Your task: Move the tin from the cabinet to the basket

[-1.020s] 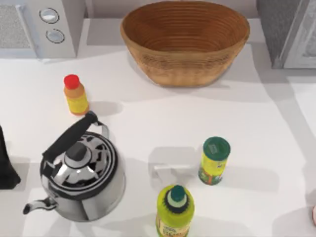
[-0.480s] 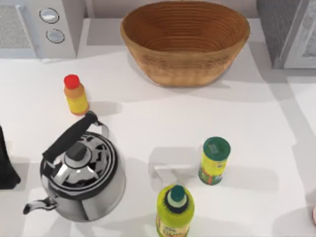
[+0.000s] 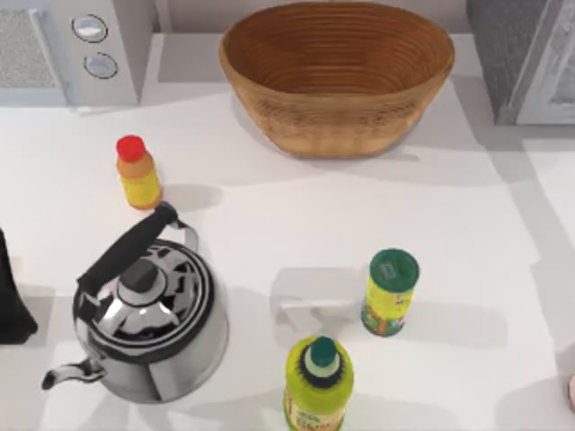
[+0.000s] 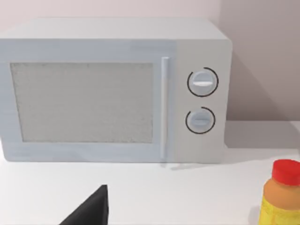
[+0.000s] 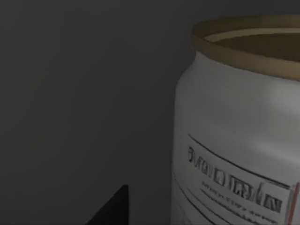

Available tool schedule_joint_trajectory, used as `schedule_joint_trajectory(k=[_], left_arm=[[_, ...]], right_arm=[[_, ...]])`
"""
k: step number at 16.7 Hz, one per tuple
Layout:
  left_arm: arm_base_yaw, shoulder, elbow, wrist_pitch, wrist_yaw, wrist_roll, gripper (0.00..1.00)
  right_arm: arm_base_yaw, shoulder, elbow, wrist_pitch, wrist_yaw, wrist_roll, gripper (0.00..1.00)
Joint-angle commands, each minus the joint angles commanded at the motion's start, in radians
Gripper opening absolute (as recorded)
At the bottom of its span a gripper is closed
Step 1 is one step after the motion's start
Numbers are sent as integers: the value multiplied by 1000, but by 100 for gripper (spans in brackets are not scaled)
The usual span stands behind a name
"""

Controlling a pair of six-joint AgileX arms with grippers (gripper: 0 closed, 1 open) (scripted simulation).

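A: Report materials and shapes.

B: The basket (image 3: 337, 76) is a wide oval bowl of tan-brown wicker with ribbed coils, standing at the far centre of the desk (image 3: 269, 215). The cabinet (image 3: 526, 58) at the far right is a boxy unit, grey and speckled, with a pale white-framed door. The microwave (image 4: 115, 89) at the far left is a white box with a grainy window panel, a vertical handle and two round knobs. The kettle (image 3: 148, 314) at the near left is polished metal with a black handle and knob.

A: Other items?

B: An orange-yellow bottle with a red cap (image 3: 137, 172) stands left of centre. A yellow shaker with a green lid (image 3: 390, 292) and a yellow bottle with a green cap (image 3: 318, 382) stand near centre-right, all upright.

A: Surface and room?

B: The desk is smooth, matte white. A plain pale wall runs behind the microwave.

A: Locate the tin.

B: In the right wrist view, which is dim, the tin (image 5: 236, 140) is a round can with a pale body, a printed label and a tan rim. It stands upright, long axis vertical, open rim facing up, against a dark enclosure.

A: Hand status?

B: The left arm (image 3: 11, 301) sits at the desk's left edge. Whether either hand is open or closed cannot be determined.
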Motion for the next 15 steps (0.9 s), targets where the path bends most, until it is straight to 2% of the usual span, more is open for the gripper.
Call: schedule_joint_trajectory(k=[9,15], left_arm=[[0,0,0,0,0,0,100],[0,0,0,0,0,0,100]], right_arm=[[0,0,0,0,0,0,2],[0,0,0,0,0,0,0]])
